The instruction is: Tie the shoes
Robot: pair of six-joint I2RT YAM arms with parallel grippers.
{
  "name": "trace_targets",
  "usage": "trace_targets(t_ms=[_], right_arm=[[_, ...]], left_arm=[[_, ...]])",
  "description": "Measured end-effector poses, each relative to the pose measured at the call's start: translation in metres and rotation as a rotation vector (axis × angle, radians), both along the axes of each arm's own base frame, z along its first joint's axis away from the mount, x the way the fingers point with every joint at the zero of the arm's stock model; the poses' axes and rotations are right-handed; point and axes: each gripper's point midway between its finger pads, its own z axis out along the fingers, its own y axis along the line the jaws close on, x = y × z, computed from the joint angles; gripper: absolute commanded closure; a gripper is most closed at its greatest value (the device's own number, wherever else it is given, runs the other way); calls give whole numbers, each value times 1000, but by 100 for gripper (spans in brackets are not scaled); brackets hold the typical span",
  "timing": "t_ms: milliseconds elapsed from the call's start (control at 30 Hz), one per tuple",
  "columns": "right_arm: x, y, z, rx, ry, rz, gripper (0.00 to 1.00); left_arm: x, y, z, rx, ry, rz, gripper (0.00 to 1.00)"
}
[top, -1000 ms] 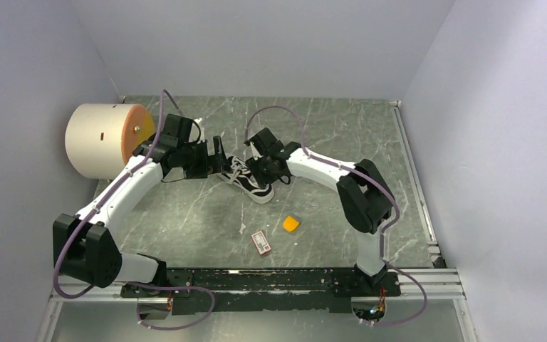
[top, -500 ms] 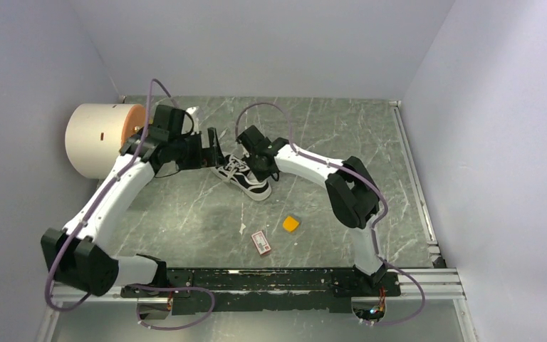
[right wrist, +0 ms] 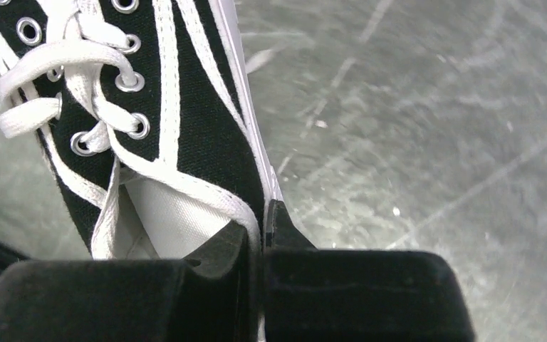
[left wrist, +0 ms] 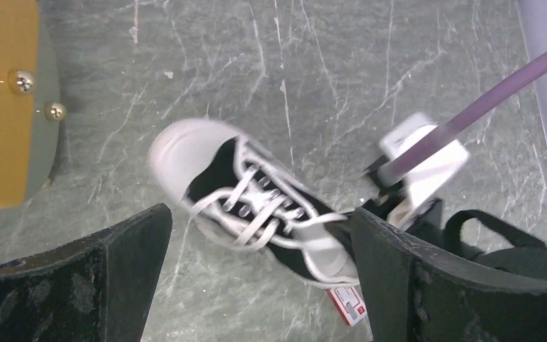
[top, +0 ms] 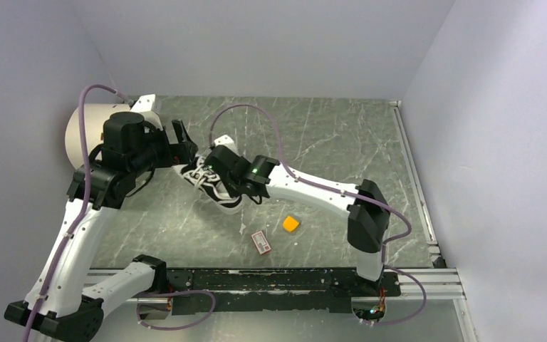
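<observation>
My right pincer (top: 223,185), clamped on the sneaker (top: 211,187), has lifted it from the middle of the tabletop (top: 313,142) and carried it toward the left of the overhead frame. It now hangs in the air just right of the cream drum (top: 89,132). My left arm has lifted and swung back over that side. Its pincer (top: 184,144) hangs wide above the toe end, holding nothing.

I judge this a repositioning, not yet a tie: the laces (left wrist: 246,206) sit loose across the eyelets, with no knot or bow to be seen. The orange block (top: 291,224) and the red-and-white card (top: 261,241) remain in the lower middle, apart from the shoe.

The overhead view hides my grip beneath the right wrist. The right wrist view settles it: both fingers are pressed together on the shoe's side wall at the collar, black canvas and white trim pinched between them. The left wrist view, slightly blurred, gives what neither other shows: the white toe pointing to the upper left, the whole lace run laid open, and the shoe framed between my two spread fingers without touching either.
</observation>
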Motion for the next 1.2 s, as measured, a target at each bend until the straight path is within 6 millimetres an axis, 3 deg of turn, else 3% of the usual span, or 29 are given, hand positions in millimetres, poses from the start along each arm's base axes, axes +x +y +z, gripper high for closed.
trace_targets(t_ms=[100,167,233,367,467,533,667,700,933,1067,1200], right_arm=[[6,-23,3,29,-4,-163,100],[17,-44,-5,25,-4,-286,100],[28,-72,-24,-6,8,-408,100],[31,-129,-77,-131,63,-574,100],[25,-150,-104,-193,86,-621,100],[26,-151,-102,-168,85,-635,100],[25,-151,-101,-139,94,-602,59],[24,-151,-100,-136,102,-589,53],[11,-155,-67,-89,121,-440,37],[11,-150,-25,26,76,-349,35],[17,-150,-3,103,50,-323,35]], left_arm=[[-2,3,4,0,-15,13,0],[-1,2,1,2,-7,11,0],[1,1,-10,10,25,6,0],[2,-5,-33,22,104,-21,0],[-1,-12,-49,13,150,-58,0],[-4,-18,-61,3,191,-88,0],[-6,-29,-89,-12,281,-139,0],[-6,-32,-97,-16,305,-151,0],[-2,-49,-144,-20,454,-237,1],[8,-54,-188,5,582,-239,23],[12,-54,-226,21,668,-217,25]])
